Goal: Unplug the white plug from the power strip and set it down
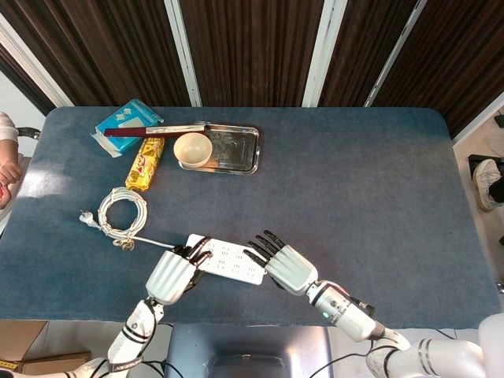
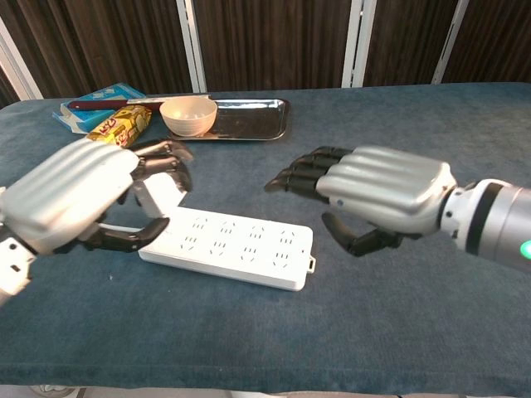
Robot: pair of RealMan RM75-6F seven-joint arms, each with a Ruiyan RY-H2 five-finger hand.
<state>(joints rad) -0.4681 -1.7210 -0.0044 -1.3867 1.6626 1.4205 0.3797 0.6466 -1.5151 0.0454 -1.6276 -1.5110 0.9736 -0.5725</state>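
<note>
The white power strip point(image 2: 228, 249) lies flat on the blue table near its front edge, with its sockets bare; it also shows in the head view as the power strip point(image 1: 226, 261). My left hand point(image 2: 79, 199) hovers at the strip's left end and pinches the white plug point(image 2: 163, 196) between thumb and fingers, clear of the sockets. In the head view my left hand point(image 1: 170, 273) covers the plug. My right hand point(image 2: 377, 189) floats above the strip's right end with fingers stretched out and nothing in them; the head view has the right hand point(image 1: 284, 265) just off the strip.
A coiled white cable point(image 1: 122, 211) lies left of the strip. At the back left are a steel tray point(image 1: 236, 146), a cream bowl point(image 1: 193, 150), a yellow snack pack point(image 1: 146, 163), a blue packet point(image 1: 126, 116) and a red-handled tool point(image 1: 150, 131).
</note>
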